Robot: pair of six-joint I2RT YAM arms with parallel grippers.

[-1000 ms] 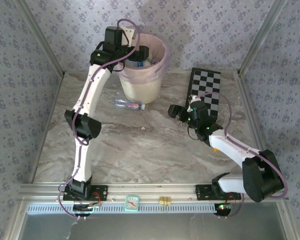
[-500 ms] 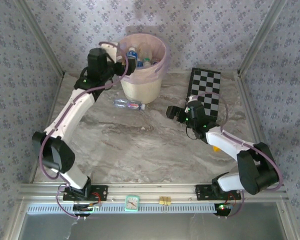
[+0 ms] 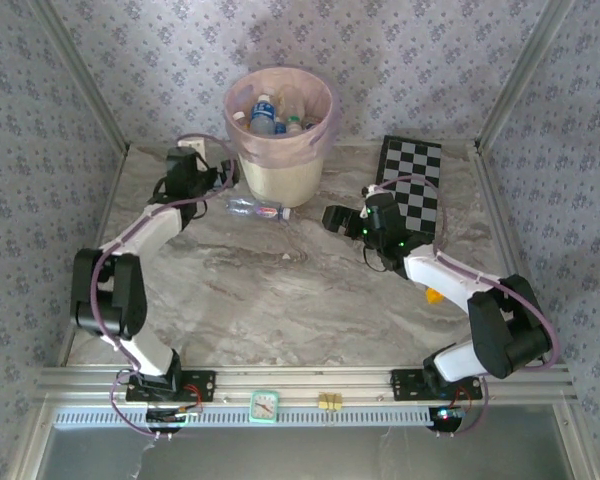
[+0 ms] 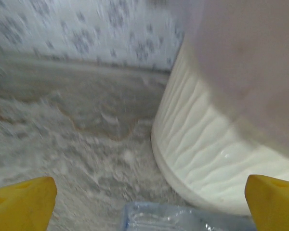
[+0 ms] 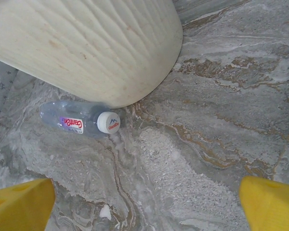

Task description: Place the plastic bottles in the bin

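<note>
The cream-white bin (image 3: 280,165) with its pink liner stands at the back of the table, and several plastic bottles (image 3: 267,114) lie inside it. One clear bottle (image 3: 257,209) with a white cap lies on its side on the marble just in front of the bin. My left gripper (image 3: 223,174) is beside the bin's left wall, open, with that bottle's end (image 4: 183,219) below it and the bin wall (image 4: 216,139) to its right. My right gripper (image 3: 338,217) hangs open to the right of the bottle (image 5: 79,120), which rests against the bin (image 5: 86,43).
A black-and-white checkerboard (image 3: 412,185) lies flat at the back right. A small yellow-orange thing (image 3: 433,296) shows beside the right forearm. Patterned walls and metal posts close in the table on three sides.
My left arm has come down from over the bin to the bin's left side. My right gripper has edged left and back, toward the lying bottle.
</note>
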